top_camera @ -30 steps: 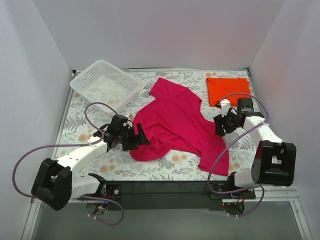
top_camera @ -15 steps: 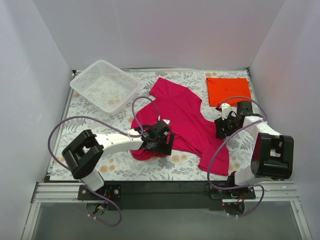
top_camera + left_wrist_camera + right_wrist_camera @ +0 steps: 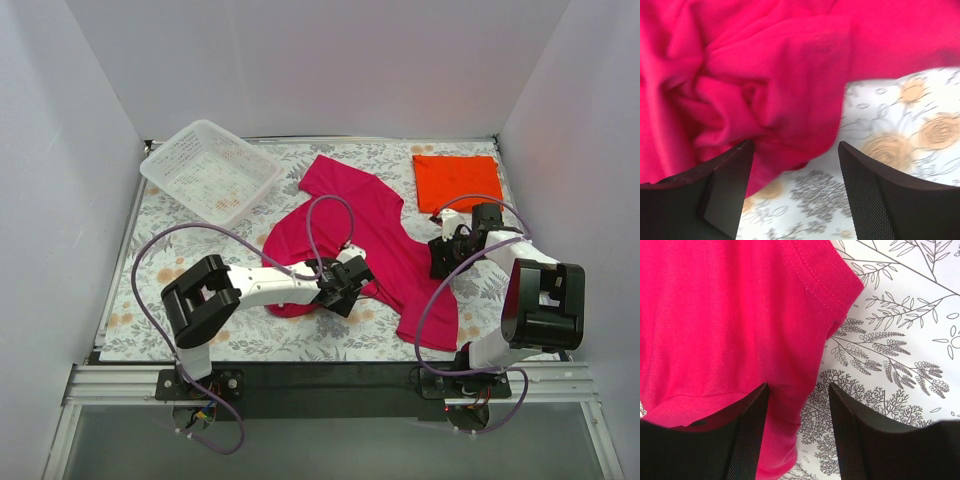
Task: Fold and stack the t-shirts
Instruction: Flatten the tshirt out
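On a floral-print table [image 3: 260,335], walled in white, a pink shirt [image 3: 350,220] lies spread and rumpled at centre, one part reaching toward the far edge and another trailing to the near right. The left gripper [image 3: 355,285], at the end of the left arm [image 3: 270,285] stretched across from the near left, sits low at the shirt's near edge, where the cloth is bunched into folds. Seen from its wrist, its two black fingers [image 3: 725,195] stand apart. The gathered pink edge lies between them, bare table shows beside the right-hand finger, and the cloth is not pinched.

The right gripper [image 3: 440,258] is down at the shirt's right edge. From its wrist, its jaws likewise stand apart, straddling a flat strip of pink cloth whose stitched band ends in a corner farther ahead. Leaf-print table shows just beside one finger [image 3: 855,440], and nothing is clamped. Whether either gripper's fingertips touch the cloth cannot be told.

An orange shirt [image 3: 457,180], folded into a neat rectangle, lies flat at the far right corner, apart from the pink one and just beyond the right gripper. A white mesh basket [image 3: 210,170] sits at an angle at the far left, just beside the pink shirt's far part.
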Robot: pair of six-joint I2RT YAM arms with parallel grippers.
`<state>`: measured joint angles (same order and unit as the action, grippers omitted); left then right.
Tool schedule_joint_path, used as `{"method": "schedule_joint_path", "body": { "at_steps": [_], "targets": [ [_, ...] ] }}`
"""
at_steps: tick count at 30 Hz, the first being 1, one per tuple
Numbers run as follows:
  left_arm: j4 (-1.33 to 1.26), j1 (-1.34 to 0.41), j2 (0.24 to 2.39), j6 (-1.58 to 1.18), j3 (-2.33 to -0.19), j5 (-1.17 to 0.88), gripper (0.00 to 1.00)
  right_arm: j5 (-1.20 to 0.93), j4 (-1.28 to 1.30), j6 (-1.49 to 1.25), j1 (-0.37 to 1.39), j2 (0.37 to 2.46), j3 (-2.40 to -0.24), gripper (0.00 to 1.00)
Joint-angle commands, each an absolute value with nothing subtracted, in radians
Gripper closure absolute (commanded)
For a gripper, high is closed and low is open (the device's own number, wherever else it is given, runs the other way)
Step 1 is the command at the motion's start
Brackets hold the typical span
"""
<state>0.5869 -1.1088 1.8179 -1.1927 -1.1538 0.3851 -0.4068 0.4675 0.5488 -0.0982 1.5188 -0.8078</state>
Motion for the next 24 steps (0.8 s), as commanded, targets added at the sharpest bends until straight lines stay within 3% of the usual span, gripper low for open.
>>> {"method": "schedule_joint_path", "body": {
  "at_steps": [1,8,13,20,24],
  "targets": [
    [0.689,-1.111,1.731,-1.154,-1.187,0.514,0.36,-0.437,0.457,0.540,-0.106,1.511,-0.828,0.51],
    [0.551,-1.112,1.647,-1.053,-1.175,0.338,0.37,-0.445,0.457,0.538,-0.115,1.516,-0.833,0.51],
    [0.445,-1.111,1.736,-1.005,-1.201,0.250,0.44,-0.448,0.459,0.537,-0.118,1.514,-0.833,0.51],
    [0.454,-1.111,1.861,-0.999,-1.264,0.307,0.48,-0.459,0.463,0.537,-0.124,1.520,-0.831,0.53],
    [0.483,-1.111,1.904,-0.993,-1.278,0.391,0.56,-0.462,0.463,0.535,-0.124,1.528,-0.833,0.54]
  ]
}}
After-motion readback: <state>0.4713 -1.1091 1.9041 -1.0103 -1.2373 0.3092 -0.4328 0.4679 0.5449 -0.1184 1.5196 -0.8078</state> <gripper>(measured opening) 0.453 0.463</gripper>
